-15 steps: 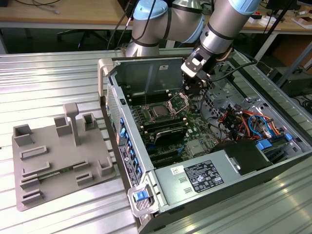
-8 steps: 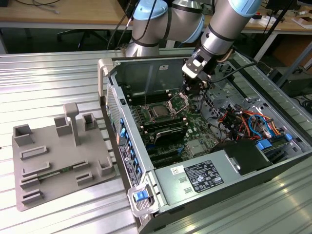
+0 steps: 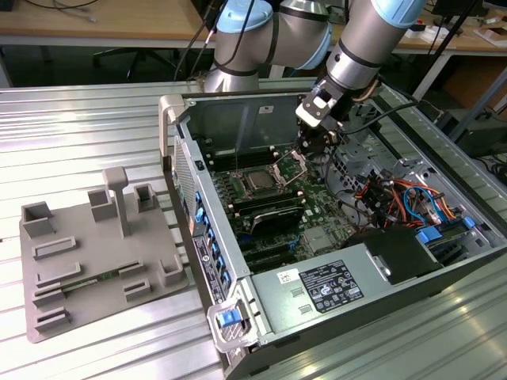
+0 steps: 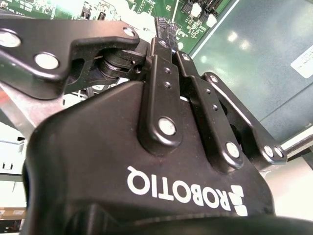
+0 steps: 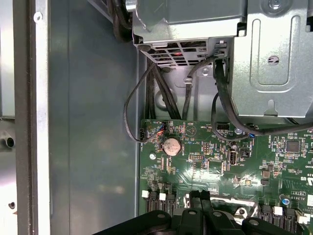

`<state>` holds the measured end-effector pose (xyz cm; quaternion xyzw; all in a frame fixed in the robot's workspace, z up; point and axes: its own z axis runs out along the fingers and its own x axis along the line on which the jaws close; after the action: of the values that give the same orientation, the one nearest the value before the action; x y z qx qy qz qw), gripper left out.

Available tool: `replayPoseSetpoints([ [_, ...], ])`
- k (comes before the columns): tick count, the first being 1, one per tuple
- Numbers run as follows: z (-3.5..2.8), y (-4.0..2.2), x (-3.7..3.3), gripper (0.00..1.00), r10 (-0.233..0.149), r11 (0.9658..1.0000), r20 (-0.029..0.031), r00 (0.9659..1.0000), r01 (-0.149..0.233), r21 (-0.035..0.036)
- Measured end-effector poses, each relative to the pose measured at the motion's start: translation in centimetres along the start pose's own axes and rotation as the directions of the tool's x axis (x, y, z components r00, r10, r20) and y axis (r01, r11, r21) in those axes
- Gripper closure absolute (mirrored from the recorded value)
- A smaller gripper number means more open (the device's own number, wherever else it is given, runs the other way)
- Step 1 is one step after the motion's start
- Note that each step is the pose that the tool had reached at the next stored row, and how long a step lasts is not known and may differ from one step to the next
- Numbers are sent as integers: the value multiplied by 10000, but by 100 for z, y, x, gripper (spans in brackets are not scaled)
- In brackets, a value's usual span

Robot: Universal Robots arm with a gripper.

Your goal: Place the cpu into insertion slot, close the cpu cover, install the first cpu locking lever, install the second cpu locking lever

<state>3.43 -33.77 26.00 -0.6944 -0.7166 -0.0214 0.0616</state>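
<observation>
An open computer case (image 3: 238, 119) lies on a ribbed metal table (image 3: 79, 119), and the robot arm (image 3: 360, 47) reaches down into it over the green circuit board (image 5: 195, 161). The gripper (image 3: 306, 152), its fingers (image 5: 195, 198) drawn together, hangs just beside the cpu cover (image 3: 289, 164), which stands tilted up; whether the two touch cannot be told. The cpu (image 3: 257, 182) lies flat in the insertion slot (image 3: 259, 195), to the exterior view's left of the cover.
</observation>
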Motion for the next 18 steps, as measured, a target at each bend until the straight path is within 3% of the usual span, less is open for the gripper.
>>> replayPoseSetpoints([
  [5,26,17,-4,89,-1,10000,-1,10000,1,0],
  [8,41,82,-8,89,-34,10000,3,10000,34,6],
  [14,58,195,-17,89,-525,9986,28,9986,525,70],
  [18,84,195,-97,89,-580,9983,29,9983,580,77],
])
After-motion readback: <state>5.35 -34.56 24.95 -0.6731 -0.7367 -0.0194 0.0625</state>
